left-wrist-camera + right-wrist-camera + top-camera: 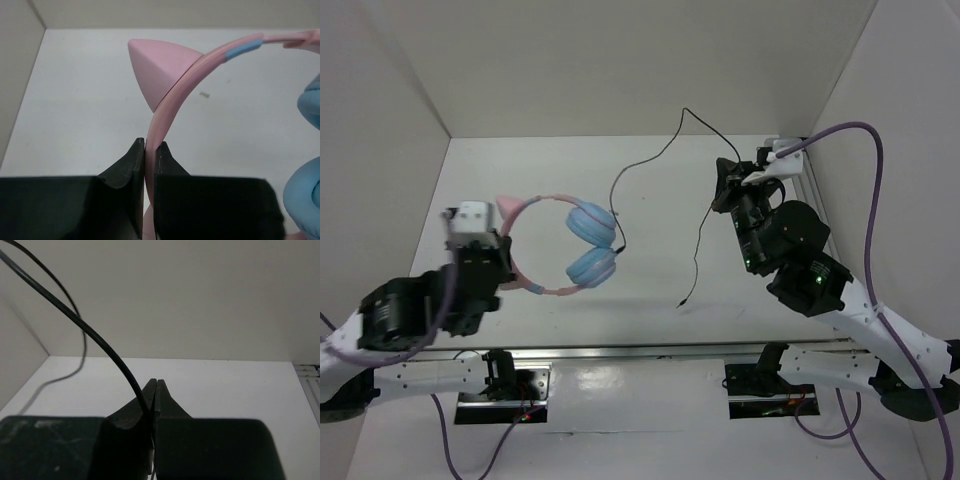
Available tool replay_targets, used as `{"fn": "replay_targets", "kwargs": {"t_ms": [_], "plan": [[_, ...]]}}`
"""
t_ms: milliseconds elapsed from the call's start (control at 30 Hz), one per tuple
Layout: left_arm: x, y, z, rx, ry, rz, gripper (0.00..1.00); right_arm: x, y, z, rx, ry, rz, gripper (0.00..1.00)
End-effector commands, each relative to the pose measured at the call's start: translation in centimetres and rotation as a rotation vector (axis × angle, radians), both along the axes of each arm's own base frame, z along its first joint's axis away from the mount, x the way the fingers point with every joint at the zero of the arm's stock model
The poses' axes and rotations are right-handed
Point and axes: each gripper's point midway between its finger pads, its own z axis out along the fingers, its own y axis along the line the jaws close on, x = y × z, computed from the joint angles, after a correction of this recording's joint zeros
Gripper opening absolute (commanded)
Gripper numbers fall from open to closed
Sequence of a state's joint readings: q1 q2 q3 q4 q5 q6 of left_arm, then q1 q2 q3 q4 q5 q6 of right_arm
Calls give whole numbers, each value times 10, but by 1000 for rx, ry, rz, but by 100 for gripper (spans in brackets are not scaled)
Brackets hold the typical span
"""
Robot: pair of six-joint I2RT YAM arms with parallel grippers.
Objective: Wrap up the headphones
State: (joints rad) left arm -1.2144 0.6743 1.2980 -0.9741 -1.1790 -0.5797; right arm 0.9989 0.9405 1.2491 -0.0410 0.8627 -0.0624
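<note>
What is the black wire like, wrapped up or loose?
Loose: the cable stretches from the headphones to the right gripper, not wound round them.

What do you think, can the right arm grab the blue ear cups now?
Probably not yet: the right gripper is shut on the black cable and would have to let go first.

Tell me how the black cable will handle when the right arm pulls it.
Probably very floppy: the cable loops and sags freely either side of the shut right jaws. Likely light, since the thin strand arches up unsupported. It may slip through the jaws, being thin and smooth-looking.
</note>
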Motion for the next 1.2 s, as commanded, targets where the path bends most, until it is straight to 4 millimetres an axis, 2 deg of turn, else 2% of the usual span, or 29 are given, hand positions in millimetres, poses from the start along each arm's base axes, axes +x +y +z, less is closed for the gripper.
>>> {"fn": "replay_targets", "kwargs": {"t_ms": [0, 67, 133, 167, 267, 333, 367, 400, 433, 467, 500, 533, 567, 700, 800, 833, 867, 900, 933, 1000, 1033, 1167], "plan": [[9, -33, -37, 159, 136, 52, 0, -7, 4, 10, -88, -3, 65, 0], [10, -28, -49, 219, 187, 136, 0, -12, 6, 15, -114, -7, 102, 0], [18, -38, -60, 281, 228, 170, 0, -16, 10, 18, -152, -15, 140, 0], [25, -30, -65, 301, 256, 226, 0, -18, 10, 20, -177, -13, 156, 0], [38, -31, -78, 357, 317, 226, 0, -24, 17, 23, -260, -5, 225, 0], [51, -53, -92, 329, 347, 143, 0, -24, 27, 23, -312, 0, 268, 0], [56, -54, -97, 392, 369, 93, 0, -24, 29, 17, -365, 13, 283, 0], [57, -64, -109, 418, 390, 30, 0, -27, 35, 13, -394, 12, 324, 0], [61, -84, -111, 365, 386, -63, 0, -24, 39, 9, -418, 17, 324, 0], [60, -91, -116, 375, 395, -114, 0, -23, 43, 2, -468, 28, 340, 0], [58, -98, -121, 409, 411, -179, 0, -24, 45, 2, -483, 19, 351, 0], [52, -116, -126, 382, 435, -290, 0, -21, 50, -9, -522, 32, 363, 0], [51, -128, -129, 373, 433, -359, 0, -22, 51, -9, -546, 21, 371, 0], [40, -154, -149, 406, 503, -518, 0, -26, 63, -17, -589, 4, 439, 0], [23, -176, -161, 442, 538, -651, 0, -26, 63, -16, -613, -8, 446, 0], [12, -187, -160, 467, 518, -718, 0, -22, 57, -14, -619, -9, 400, 0], [6, -192, -161, 479, 513, -750, 0, -19, 59, -20, -633, 7, 393, 0], [1, -195, -157, 491, 493, -780, 0, -17, 56, -17, -635, 1, 370, 0], [-11, -205, -153, 491, 466, -839, 0, -12, 54, -24, -649, 21, 345, 0], [-29, -211, -155, 481, 460, -924, 0, -6, 52, -24, -642, 15, 308, 0], [-38, -216, -149, 471, 428, -976, 0, -1, 46, -21, -631, 15, 277, 0], [-58, -222, -150, 455, 429, -1079, 0, 17, 48, -32, -624, 49, 246, 0]]}}
